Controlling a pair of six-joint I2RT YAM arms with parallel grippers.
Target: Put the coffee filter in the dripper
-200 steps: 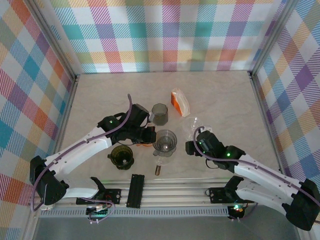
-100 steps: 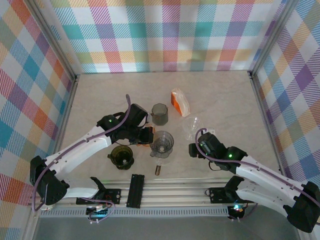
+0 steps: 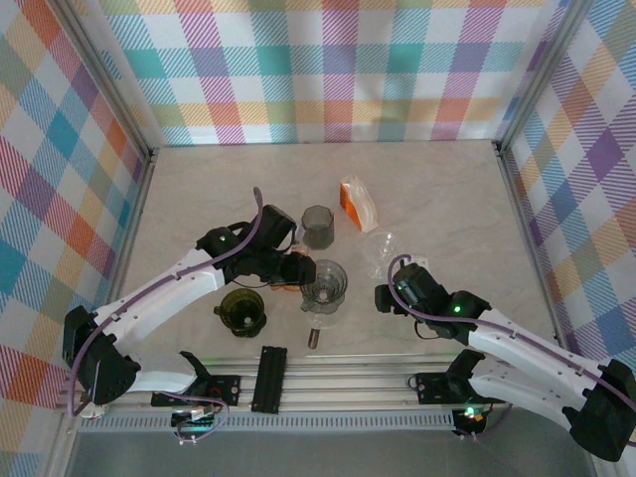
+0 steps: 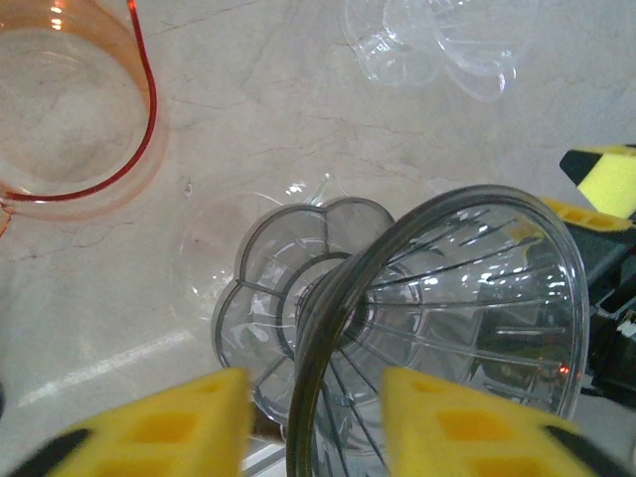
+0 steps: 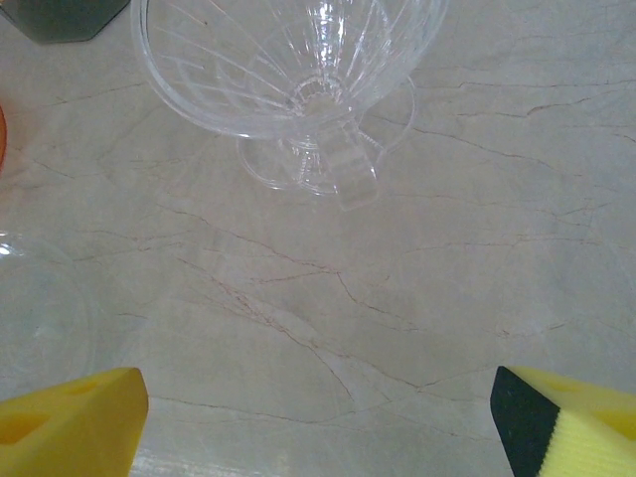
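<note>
My left gripper (image 4: 316, 397) is part open. Its yellow pads (image 4: 169, 422) stand either side of the rim of the smoky grey ribbed plastic dripper (image 4: 467, 298), with a sliver of daylight on each side. I read that as straddling the rim, not clamping it. The dripper sits on its scalloped foot on a clear glass server, mouth up as far as I can judge, in the middle of the workspace. It looks rigid, light and slick, and a nudge on that rim could tip it or send it skating. I'd take it by the wall just under the rim, and only if it needs steadying.

The filter itself I can't pick out with certainty. My best guess is the white-and-orange wedge-shaped item (image 3: 358, 202) farther back, just behind the clear cone dripper (image 5: 298, 60). If it is paper, it should be near weightless, limp and easy to crease, so I'd pinch one thin edge near the top, gently, and let it hang.

My right gripper (image 5: 318, 397) is wide open over bare surface and holds nothing. Its nose points at the clear dripper, near it but apart.

My left arm (image 3: 169, 293) reaches in diagonally from the near left corner, wrist angled down over the grey dripper. My right arm (image 3: 517, 343) lies low along the near right, forearm pointing inward.
</note>
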